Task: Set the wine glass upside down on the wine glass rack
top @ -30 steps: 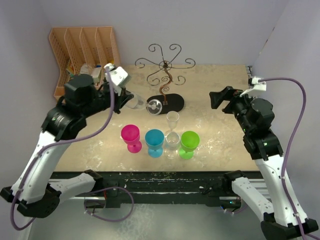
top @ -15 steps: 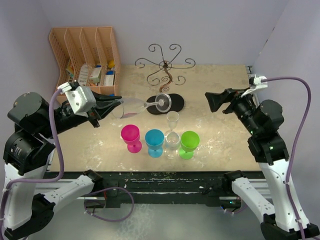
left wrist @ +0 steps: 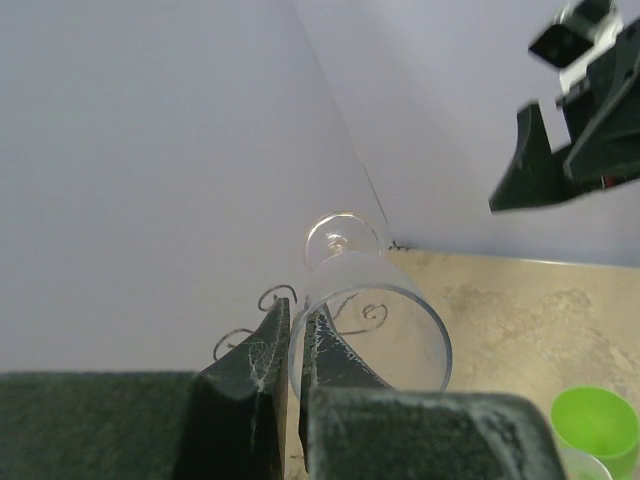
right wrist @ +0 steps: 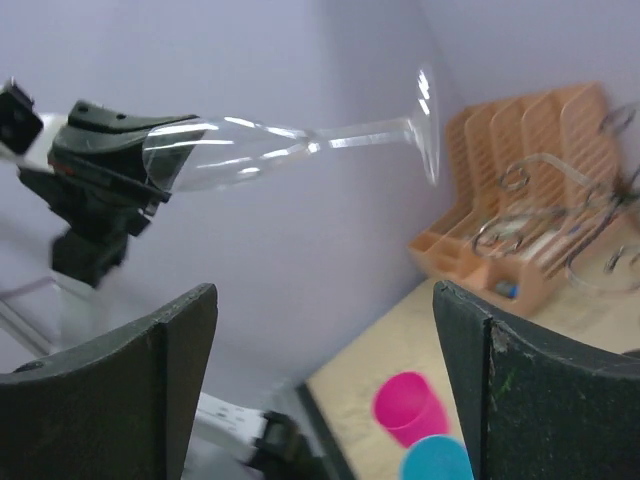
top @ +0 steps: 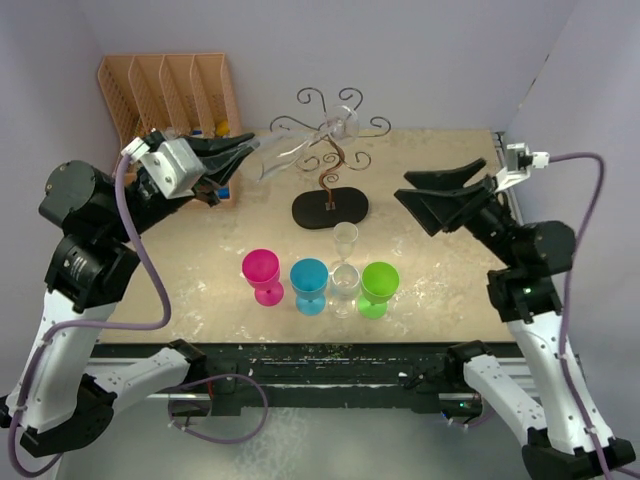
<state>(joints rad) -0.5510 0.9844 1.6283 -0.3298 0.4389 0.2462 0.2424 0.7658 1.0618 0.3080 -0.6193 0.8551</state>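
Observation:
A clear wine glass (top: 290,150) hangs on its side in the air, its foot (top: 346,120) pointing at the top of the wine glass rack (top: 330,150). The rack is a dark wire stand with scroll arms on a black oval base (top: 330,208). My left gripper (top: 250,148) is shut on the bowl's rim. In the left wrist view one finger is inside the rim and one outside, pinching the glass (left wrist: 370,330) wall. My right gripper (top: 432,198) is open and holds nothing, right of the rack and facing the glass (right wrist: 300,145).
Near the front stand a pink glass (top: 262,272), a blue glass (top: 309,282), a clear glass (top: 345,268) and a green glass (top: 380,287). A peach slotted organizer (top: 170,100) fills the back left corner. Walls close in on the left, back and right.
My left arm has lifted the glass higher in the air, up to the level of the rack's top. The right gripper has risen, swung toward the glass and narrowed slightly.

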